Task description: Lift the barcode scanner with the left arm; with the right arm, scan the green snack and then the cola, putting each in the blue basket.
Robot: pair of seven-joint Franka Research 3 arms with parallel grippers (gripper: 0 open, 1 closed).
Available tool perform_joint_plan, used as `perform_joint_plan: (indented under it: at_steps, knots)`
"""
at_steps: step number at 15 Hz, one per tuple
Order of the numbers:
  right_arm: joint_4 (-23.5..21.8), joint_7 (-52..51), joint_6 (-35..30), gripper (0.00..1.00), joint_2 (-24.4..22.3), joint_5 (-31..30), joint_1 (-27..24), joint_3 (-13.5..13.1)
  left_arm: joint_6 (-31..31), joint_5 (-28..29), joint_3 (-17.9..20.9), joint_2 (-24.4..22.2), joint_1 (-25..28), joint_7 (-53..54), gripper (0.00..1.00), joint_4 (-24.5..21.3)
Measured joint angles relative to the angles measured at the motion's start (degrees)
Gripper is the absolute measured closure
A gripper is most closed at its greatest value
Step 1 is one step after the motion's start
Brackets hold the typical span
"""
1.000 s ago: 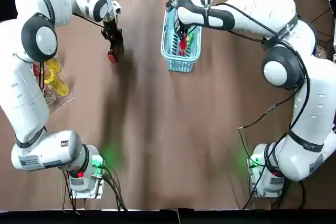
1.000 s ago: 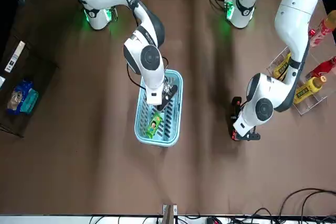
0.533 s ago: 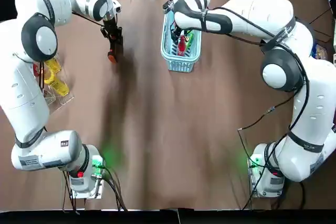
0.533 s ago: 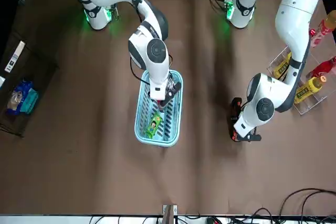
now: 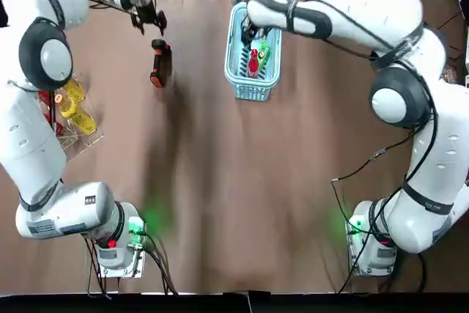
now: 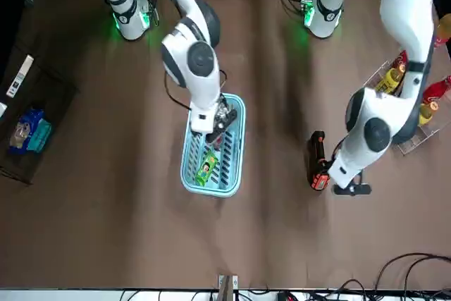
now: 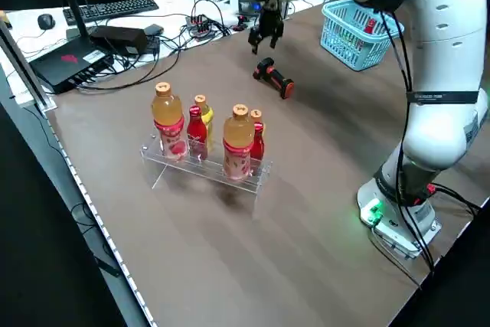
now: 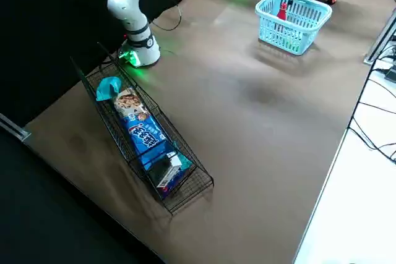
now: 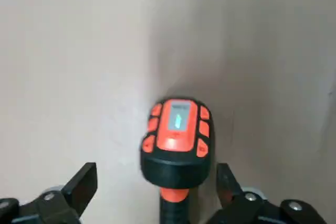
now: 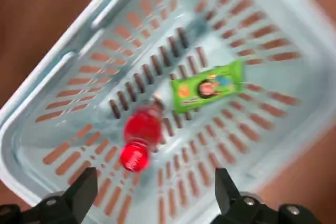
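Barcode scanner [image 5: 158,64] lies flat on desk [image 5: 242,181]. L gripper [image 5: 149,23] hovers over it, jaws spread, empty. Rigid plastic, prob. light, slick: grip handle mid-length. R gripper [image 6: 220,119] over blue basket [image 5: 253,91], jaws apart. Cola [image 10: 139,137] and green snack [image 10: 206,86] inside.

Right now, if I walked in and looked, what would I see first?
Probably the blue basket at the far middle of the table, with a red cola bottle and a green snack lying inside and the right end effector open above them. Next comes the black-and-orange barcode scanner, lying on the table to the basket's left, with the open left end effector hovering close over it.
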Motion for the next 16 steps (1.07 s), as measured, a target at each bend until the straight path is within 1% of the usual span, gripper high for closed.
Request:
perform_joint_plan:
  at_steps: [2,4,7,10,13,14,15,16]
  knots:
    - [0.2,0.1,-1.8,0.01,-3.3,0.1,-4.6,-0.2,-2.7,0.0,0.0,-3.3,0.2,0.2,0.00,1.4]
    - [0.1,0.1,-5.2,0.01,-5.6,0.2,-10.4,-0.2,-8.5,0.0,-0.1,-5.5,0.2,1.0,0.00,4.1]
    - [0.1,0.0,-6.9,0.01,-6.7,0.3,-17.6,-0.2,-15.7,0.0,-0.6,-6.3,0.1,2.2,0.00,7.9]
    - [0.1,0.0,-7.4,0.01,-8.3,0.3,-20.5,-0.2,-19.4,0.0,-1.5,-7.0,-0.1,4.1,0.00,9.2]
    - [0.1,0.1,-11.8,0.01,-11.5,0.2,-23.0,-0.2,-25.0,-0.2,-1.8,-8.9,-0.7,5.9,0.00,11.3]
    - [0.1,0.1,-13.1,0.01,-12.4,0.2,-23.7,-0.4,-26.7,-1.7,-1.3,-10.1,-1.1,6.1,0.00,12.0]
    - [0.0,0.1,-14.3,0.01,-13.2,0.2,-24.2,-0.5,-27.8,-5.0,0.5,-11.9,-2.2,6.6,0.00,12.5]
    - [-0.1,0.1,-15.3,0.01,-13.7,0.3,-24.6,-0.6,-29.0,-9.0,3.8,-14.1,-4.1,7.5,0.00,12.7]
